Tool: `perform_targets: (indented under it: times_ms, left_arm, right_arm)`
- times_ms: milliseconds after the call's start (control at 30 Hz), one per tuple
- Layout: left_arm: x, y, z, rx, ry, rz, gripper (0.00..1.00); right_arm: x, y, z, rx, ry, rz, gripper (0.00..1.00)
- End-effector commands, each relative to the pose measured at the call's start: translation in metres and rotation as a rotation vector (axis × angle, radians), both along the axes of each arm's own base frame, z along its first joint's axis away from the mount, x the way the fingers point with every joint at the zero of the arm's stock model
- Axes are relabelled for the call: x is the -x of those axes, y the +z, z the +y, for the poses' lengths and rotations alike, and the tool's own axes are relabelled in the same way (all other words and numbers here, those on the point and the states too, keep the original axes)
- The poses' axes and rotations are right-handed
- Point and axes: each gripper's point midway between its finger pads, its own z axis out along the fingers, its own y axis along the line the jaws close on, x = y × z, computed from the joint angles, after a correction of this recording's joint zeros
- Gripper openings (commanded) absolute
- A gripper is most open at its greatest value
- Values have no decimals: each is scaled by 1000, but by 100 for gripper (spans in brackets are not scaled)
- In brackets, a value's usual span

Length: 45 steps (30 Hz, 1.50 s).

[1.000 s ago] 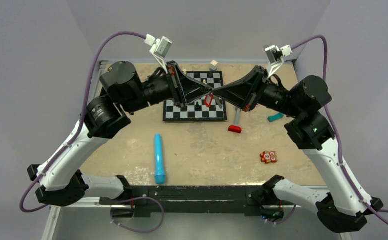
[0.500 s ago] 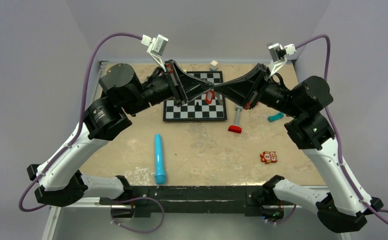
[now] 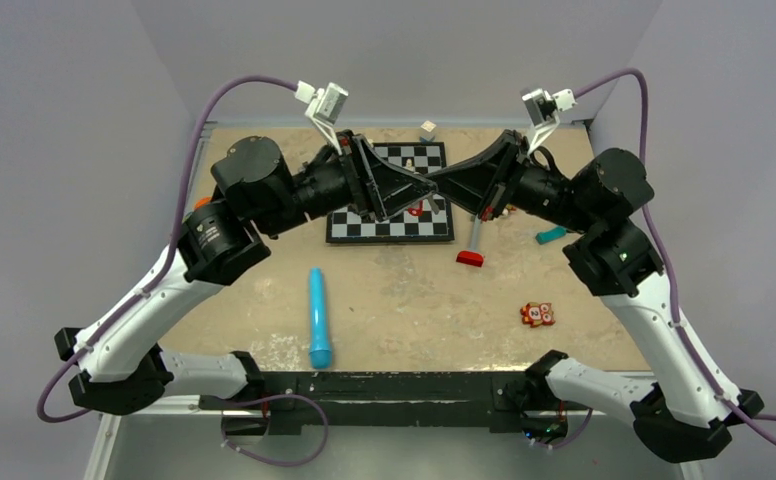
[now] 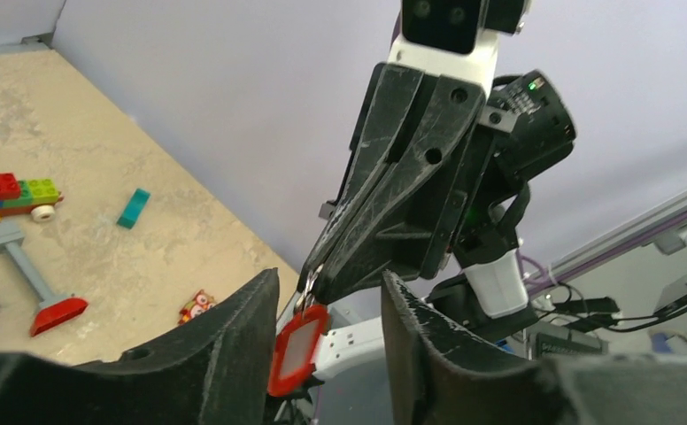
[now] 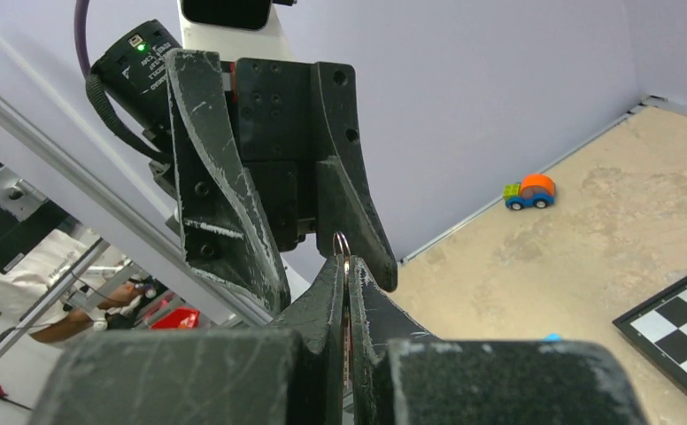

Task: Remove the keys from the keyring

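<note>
Beige mottled tabletop (image 3: 414, 300), worn pale in patches. Far centre: black-and-white chequered board (image 3: 389, 228), lying flat. Near-left of it: light-blue plastic cylinder (image 3: 319, 318), lying lengthwise. Right of the board: grey-handled toy with red block head (image 3: 472, 247) and small teal block (image 3: 551, 235). Nearer: orange square toy marked 2 (image 3: 536, 314). Far edge: small white cube (image 3: 428, 130).

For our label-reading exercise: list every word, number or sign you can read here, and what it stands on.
"2": on the small orange toy, barely legible.
On the keyring: the red tag's white label shows no readable writing.
Nothing else legible.
</note>
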Motion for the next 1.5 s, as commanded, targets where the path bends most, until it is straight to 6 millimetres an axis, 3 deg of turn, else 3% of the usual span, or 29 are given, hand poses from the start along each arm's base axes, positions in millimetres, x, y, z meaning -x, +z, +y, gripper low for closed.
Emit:
perform_targets:
  times_ms: [0, 267, 467, 667, 800, 900, 967, 1033, 1133, 1200, 1300, 1467]
  left_arm:
    - [13, 2, 8, -23, -26, -39, 54]
    - [15, -4, 30, -101, 16, -77, 71]
    - [20, -14, 42, -223, 1, -113, 73]
    - [20, -34, 64, -371, 34, -125, 73]
    - [13, -53, 79, -471, 93, -98, 73]
    - [11, -61, 81, -504, 98, -85, 73]
    - [10, -64, 78, -508, 87, -82, 73]
    - [11, -63, 73, -505, 69, -83, 73]
    - [11, -61, 68, -506, 42, -89, 73]
    - [13, -60, 65, -508, 17, -98, 73]
    - [19, -58, 62, -507, -32, -119, 73]
    - [38, -48, 54, -454, -152, -163, 70]
  right_arm:
    - [3, 8, -4, -6, -16, -44, 0]
    - [2, -4, 1, 65, 10, -28, 0]
    - [-6, -42, -9, 210, -61, 15, 0]
    - [-30, -119, -27, 501, -198, 248, 0]
    - [-55, -195, -76, 858, -471, 532, 0]
    - [-55, -219, -93, 1003, -519, 606, 0]
    - [-53, -218, -89, 988, -495, 608, 0]
    - [-37, -212, -63, 901, -323, 592, 0]
    - [-11, -173, -17, 647, -39, 486, 0]
    - [5, -154, -1, 522, 86, 462, 0]
    - [21, -150, 9, 448, 215, 454, 0]
    - [36, -125, 8, 396, 296, 252, 0]
